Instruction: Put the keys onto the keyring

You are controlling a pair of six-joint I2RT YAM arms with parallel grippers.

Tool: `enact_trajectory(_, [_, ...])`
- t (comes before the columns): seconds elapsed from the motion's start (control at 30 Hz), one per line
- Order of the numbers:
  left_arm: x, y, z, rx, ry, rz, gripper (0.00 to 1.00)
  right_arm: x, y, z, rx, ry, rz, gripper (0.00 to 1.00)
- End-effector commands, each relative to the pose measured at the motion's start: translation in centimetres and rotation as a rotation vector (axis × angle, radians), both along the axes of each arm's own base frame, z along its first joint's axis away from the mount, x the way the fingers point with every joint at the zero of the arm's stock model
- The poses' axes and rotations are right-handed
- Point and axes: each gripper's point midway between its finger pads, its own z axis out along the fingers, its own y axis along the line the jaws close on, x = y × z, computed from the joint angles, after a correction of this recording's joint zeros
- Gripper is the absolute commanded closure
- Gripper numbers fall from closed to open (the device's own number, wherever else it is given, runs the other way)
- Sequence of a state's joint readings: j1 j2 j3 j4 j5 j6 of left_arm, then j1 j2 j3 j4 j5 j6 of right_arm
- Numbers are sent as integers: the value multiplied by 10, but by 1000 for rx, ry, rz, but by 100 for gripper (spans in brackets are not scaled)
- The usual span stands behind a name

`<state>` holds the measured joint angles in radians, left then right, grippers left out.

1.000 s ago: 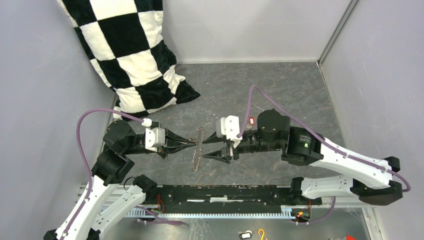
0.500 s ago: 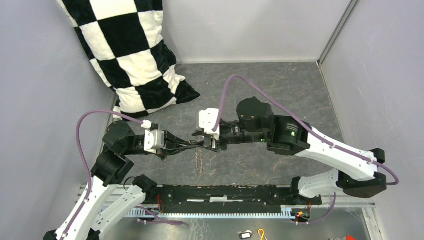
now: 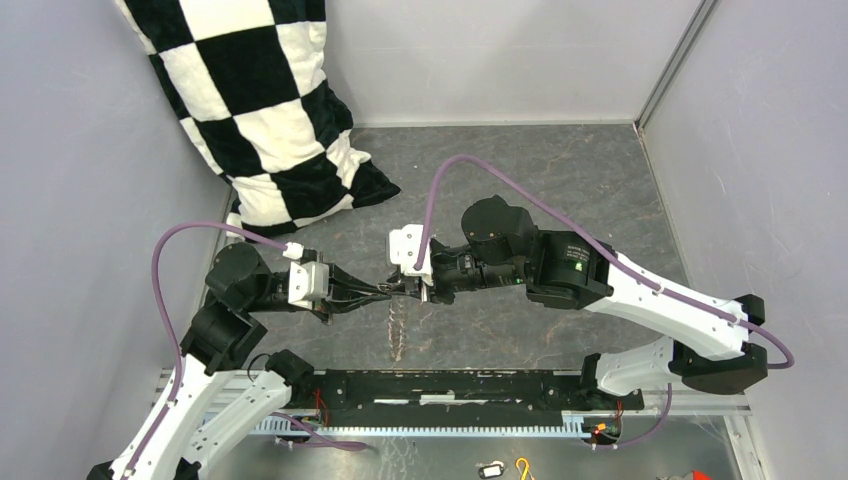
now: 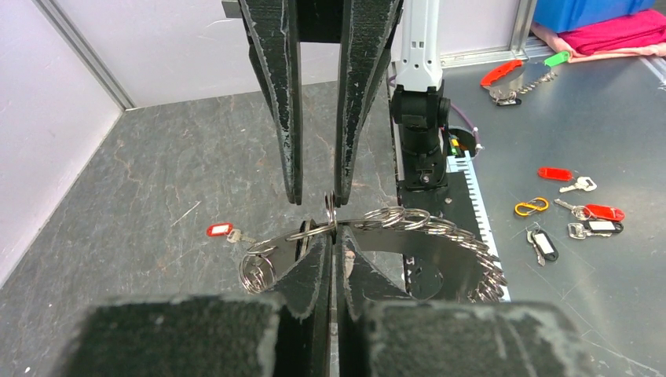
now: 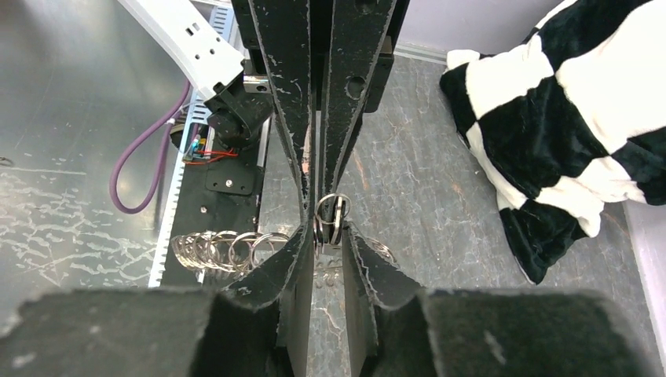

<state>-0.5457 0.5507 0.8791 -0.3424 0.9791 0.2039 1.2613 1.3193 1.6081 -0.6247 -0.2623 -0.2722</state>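
The keyring (image 3: pixel 398 330), a thin grey hoop fringed with small split rings, hangs on edge between the two arms. My left gripper (image 3: pixel 388 293) is shut on its top, and in the left wrist view the left gripper (image 4: pixel 334 232) pinches the hoop (image 4: pixel 440 228). My right gripper (image 3: pixel 408 290) meets it tip to tip. Its jaws stand nearly together, with a small ring (image 5: pixel 332 218) of the keyring filling the narrow gap. A red-headed key (image 4: pixel 222 230) lies on the table beyond. The arm hides it in the top view.
A black-and-white checked pillow (image 3: pixel 270 110) leans in the back left corner. Grey walls close the table on three sides. On the metal surface by the arm bases lie several tagged keys (image 4: pixel 585 212), a yellow hook (image 4: pixel 531 206) and a dark tag (image 4: pixel 542 243).
My right arm swung left to the left gripper and its jaws narrowed around a small ring on the hoop. The left gripper kept its hold and barely moved. The keyring's lower end shifted slightly.
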Motion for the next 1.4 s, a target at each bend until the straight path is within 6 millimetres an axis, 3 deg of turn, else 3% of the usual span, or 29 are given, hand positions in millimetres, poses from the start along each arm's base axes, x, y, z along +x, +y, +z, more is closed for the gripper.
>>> enact_trajectory(0.0, [-3,1,11,-22,-77,-20,98,-5,-2,22,46,-18,27,76])
enact_trajectory(0.7, [-4,0,11,-20,-78,-27,98,-2,4,13,10,-14,25,83])
enact_trajectory(0.87, [-5,1,11,-20,-82,-28,98,-3,4,13,11,-14,31,100])
enact_trajectory(1.13, [-6,1,11,-22,-87,-28,98,-8,5,0,-31,8,60,100])
enact_trajectory(1.23, [-6,2,10,-17,-92,-27,98,-5,5,-4,-56,13,43,88])
enact_trajectory(1.37, [-7,2,9,-12,-96,-32,98,-4,7,-1,-47,10,35,86])
